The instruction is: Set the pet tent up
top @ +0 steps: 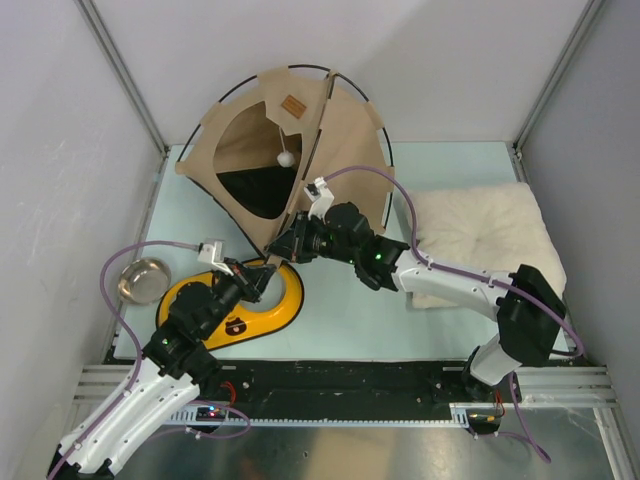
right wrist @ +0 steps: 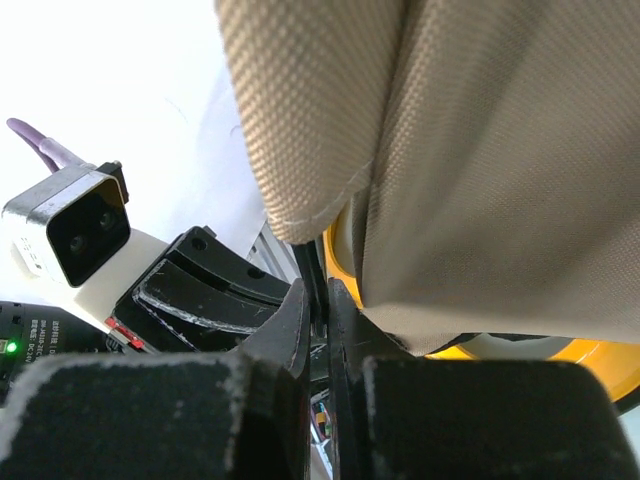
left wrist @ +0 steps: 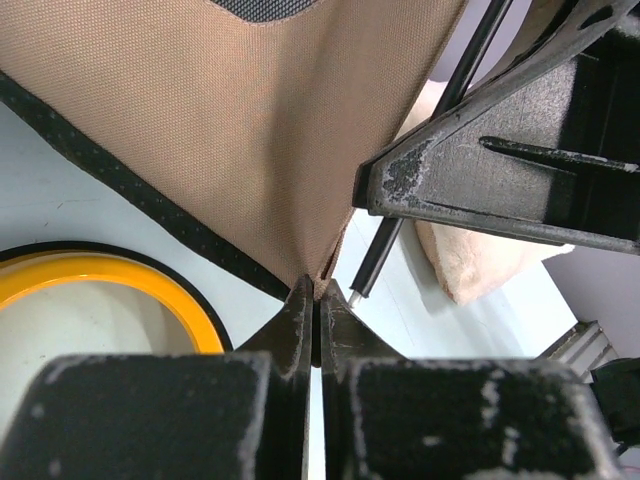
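Observation:
The pet tent (top: 345, 140) stands at the back of the table, tan fabric on thin black poles, with a white pom-pom (top: 286, 158) hanging in its opening. At the tent's near front corner my left gripper (top: 263, 277) is shut on the fabric tip (left wrist: 318, 278). Just beside that tip lies a black pole (left wrist: 378, 250) with a silver end. My right gripper (top: 282, 249) sits close above the left one, shut on a thin black pole (right wrist: 312, 265) under the tent fabric (right wrist: 480, 150).
A yellow double-bowl feeder (top: 275, 312) lies under both grippers. A steel bowl (top: 143, 280) sits to its left. The cream fluffy pillow (top: 480, 240) lies at the right, under the right arm. Walls close in the left, back and right sides.

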You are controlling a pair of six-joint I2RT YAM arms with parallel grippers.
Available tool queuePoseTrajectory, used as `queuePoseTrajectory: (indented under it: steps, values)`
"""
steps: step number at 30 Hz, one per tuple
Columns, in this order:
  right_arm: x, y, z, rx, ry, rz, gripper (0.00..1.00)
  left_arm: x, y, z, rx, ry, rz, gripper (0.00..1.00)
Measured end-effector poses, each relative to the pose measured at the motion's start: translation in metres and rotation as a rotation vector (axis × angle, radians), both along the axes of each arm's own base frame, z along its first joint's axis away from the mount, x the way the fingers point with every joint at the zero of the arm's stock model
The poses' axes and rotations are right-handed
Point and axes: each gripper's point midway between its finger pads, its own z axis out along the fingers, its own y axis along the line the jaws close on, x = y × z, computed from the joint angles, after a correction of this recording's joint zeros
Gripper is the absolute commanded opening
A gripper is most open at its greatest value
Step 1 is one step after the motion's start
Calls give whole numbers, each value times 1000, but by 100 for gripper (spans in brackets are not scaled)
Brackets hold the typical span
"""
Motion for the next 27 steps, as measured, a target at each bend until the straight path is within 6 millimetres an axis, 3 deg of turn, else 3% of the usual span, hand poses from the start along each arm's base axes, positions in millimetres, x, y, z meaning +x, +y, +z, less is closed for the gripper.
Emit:
queuePoseTrajectory:
  steps: [27]
  values:
    - [12,2,-6,-4,28,-16,0,3,1,-3,9,10,15,0]
